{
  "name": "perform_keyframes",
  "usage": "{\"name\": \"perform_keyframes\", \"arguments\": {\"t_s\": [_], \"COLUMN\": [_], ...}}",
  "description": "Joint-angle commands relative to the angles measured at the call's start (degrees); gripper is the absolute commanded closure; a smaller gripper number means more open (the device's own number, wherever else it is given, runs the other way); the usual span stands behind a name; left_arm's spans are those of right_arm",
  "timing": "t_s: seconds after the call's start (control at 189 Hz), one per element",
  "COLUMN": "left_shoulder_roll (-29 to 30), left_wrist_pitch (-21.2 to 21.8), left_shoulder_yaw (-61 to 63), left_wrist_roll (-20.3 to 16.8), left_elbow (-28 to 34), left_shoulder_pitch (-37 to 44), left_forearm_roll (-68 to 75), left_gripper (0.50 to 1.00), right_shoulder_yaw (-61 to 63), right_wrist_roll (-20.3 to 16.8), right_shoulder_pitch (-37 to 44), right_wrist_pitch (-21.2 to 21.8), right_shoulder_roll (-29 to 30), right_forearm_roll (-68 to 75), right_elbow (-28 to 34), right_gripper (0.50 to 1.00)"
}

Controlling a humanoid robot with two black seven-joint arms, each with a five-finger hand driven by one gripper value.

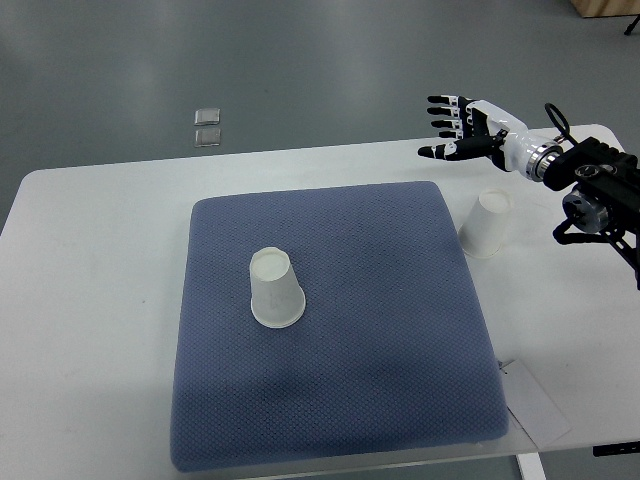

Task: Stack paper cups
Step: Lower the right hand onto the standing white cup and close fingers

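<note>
- Top view: a white tabletop (95, 300) seen from steeply above, with grey floor (300, 70) beyond its far edge.
- A blue-grey padded mat (330, 400) covers the middle of the tabletop — bare white margins remain on its left, far and right sides, the widest on the left.
- One white paper cup (275, 289) stands upside down on the mat, left of the mat's centre, with open mat all around it.
- A second white paper cup (485, 224) stands upside down on the bare tabletop, just beside the mat's right edge near its far corner, well apart from the first cup.
- The right hand (458, 128) reaches in from the right edge on a black and white arm (590, 180); it hangs over the tabletop's far edge, beyond the second cup and not touching it. Its fingers are spread apart and hold nothing.
- A sheet of white paper (535, 400) lies at the mat's near right corner, by the tabletop's near edge.
- Two small clear squares (208, 126) lie on the floor beyond the tabletop's far edge.
</note>
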Motion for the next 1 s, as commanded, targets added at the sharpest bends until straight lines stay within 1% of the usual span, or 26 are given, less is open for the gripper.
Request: {"name": "perform_keyframes", "arguments": {"t_s": [0.0, 0.058, 0.148, 0.238, 0.313, 0.466, 0.694, 0.885, 0.996], "left_shoulder_roll": [0.0, 0.0, 0.0, 0.0, 0.0, 0.0, 0.0, 0.0, 0.0], "left_wrist_pitch": [0.0, 0.0, 0.0, 0.0, 0.0, 0.0, 0.0, 0.0, 0.0], "left_shoulder_yaw": [0.0, 0.0, 0.0, 0.0, 0.0, 0.0, 0.0, 0.0, 0.0], "left_wrist_roll": [0.0, 0.0, 0.0, 0.0, 0.0, 0.0, 0.0, 0.0, 0.0], "left_elbow": [0.0, 0.0, 0.0, 0.1, 0.0, 0.0, 0.1, 0.0, 0.0], "left_shoulder_pitch": [0.0, 0.0, 0.0, 0.0, 0.0, 0.0, 0.0, 0.0, 0.0], "left_forearm_roll": [0.0, 0.0, 0.0, 0.0, 0.0, 0.0, 0.0, 0.0, 0.0], "left_gripper": [0.500, 0.500, 0.500, 0.500, 0.500, 0.500, 0.500, 0.500, 0.500], "right_shoulder_yaw": [-0.2, -0.2, -0.6, -2.6, -5.1, -9.1, -11.8, -13.1, -13.7], "right_wrist_roll": [0.4, 0.7, 1.8, 3.8, 5.0, 5.4, 5.6, 5.5, 5.5], "right_shoulder_pitch": [-0.2, -0.3, -0.5, -0.5, -0.4, 0.1, -0.1, -0.2, -0.2], "right_wrist_pitch": [0.8, 1.0, 1.0, 0.9, 0.5, 0.3, -0.1, -4.4, -5.0], "right_shoulder_roll": [-3.5, -5.3, -7.0, -9.2, -10.5, -12.0, -12.4, -12.4, -12.3], "right_forearm_roll": [-6.8, -13.7, -23.0, -32.8, -37.9, -42.6, -46.3, -48.9, -49.9], "right_elbow": [4.6, 6.8, 8.3, 10.3, 11.5, 12.1, 12.1, 10.8, 9.9], "right_gripper": [0.587, 0.587, 0.587, 0.587, 0.587, 0.587, 0.587, 0.587, 0.587]}}
